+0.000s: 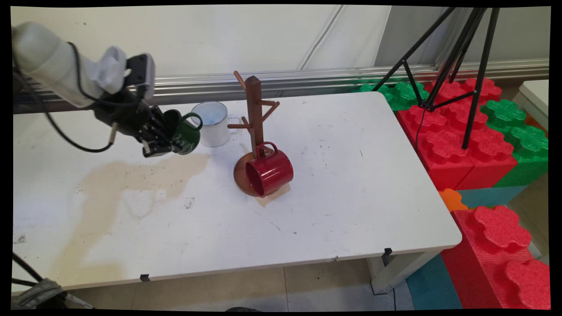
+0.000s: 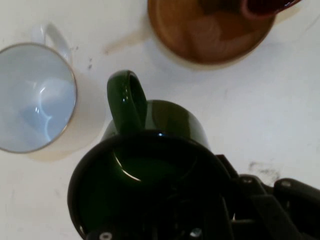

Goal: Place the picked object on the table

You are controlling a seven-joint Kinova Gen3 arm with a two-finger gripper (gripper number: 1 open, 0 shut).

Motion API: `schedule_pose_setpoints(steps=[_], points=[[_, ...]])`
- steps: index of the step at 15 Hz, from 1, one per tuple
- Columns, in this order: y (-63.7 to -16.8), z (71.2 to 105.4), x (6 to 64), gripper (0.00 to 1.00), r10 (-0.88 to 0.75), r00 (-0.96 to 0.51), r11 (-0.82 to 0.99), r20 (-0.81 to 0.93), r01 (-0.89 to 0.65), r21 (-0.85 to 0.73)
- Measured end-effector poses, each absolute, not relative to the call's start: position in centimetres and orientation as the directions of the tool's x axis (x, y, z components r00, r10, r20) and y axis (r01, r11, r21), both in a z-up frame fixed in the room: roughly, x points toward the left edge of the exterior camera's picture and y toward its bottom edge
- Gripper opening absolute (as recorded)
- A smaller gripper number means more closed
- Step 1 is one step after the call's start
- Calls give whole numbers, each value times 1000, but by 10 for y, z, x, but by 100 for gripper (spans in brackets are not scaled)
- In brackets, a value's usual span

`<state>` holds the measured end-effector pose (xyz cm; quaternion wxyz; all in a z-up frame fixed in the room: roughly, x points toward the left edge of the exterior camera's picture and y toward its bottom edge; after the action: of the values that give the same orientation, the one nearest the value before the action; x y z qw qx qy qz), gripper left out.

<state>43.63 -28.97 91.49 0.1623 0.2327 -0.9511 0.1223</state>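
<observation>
1. Above the table's far left part, a green mug point(image 1: 186, 133) is held clear of the surface by the gripper point(image 1: 163, 141), which is clamped on the mug's rim; the mug is tilted, its handle pointing up and to the right.
2. The fingers are largely hidden: in the hand view only the black linkage is seen at the bottom edge, with one finger apparently inside the mug's dark mouth.
3. Just beside the green mug, a white mug point(image 1: 214, 123) is seen standing upright on the table, its handle pointing toward the trunk of a wooden mug tree point(image 1: 254, 115).
4. A red mug point(image 1: 268, 172) is seen lying on its side over the tree's round base, mouth toward the camera; most of the base is covered by it. Whether its handle is hooked on a peg cannot be told.
5. In the hand view, the white mug, the base and the red mug are cut off by the picture's edges.
6. The white table point(image 1: 351, 197) is marked by the arm's wide brownish shadow on its left half and small dark specks.
7. Large red and green foam blocks point(image 1: 456, 145) and a black tripod point(image 1: 465, 66) are seen to the right; a pale wall with a metal rail is seen behind.
</observation>
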Motion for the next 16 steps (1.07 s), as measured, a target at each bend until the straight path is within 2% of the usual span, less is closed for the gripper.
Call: schedule_pose_setpoints(steps=[6, 16], points=[[-319, 886, 431, 0, -431, -869, 868, 244, -473, -152], [-339, 851, 428, 0, -444, -888, 881, 120, -457, -122]])
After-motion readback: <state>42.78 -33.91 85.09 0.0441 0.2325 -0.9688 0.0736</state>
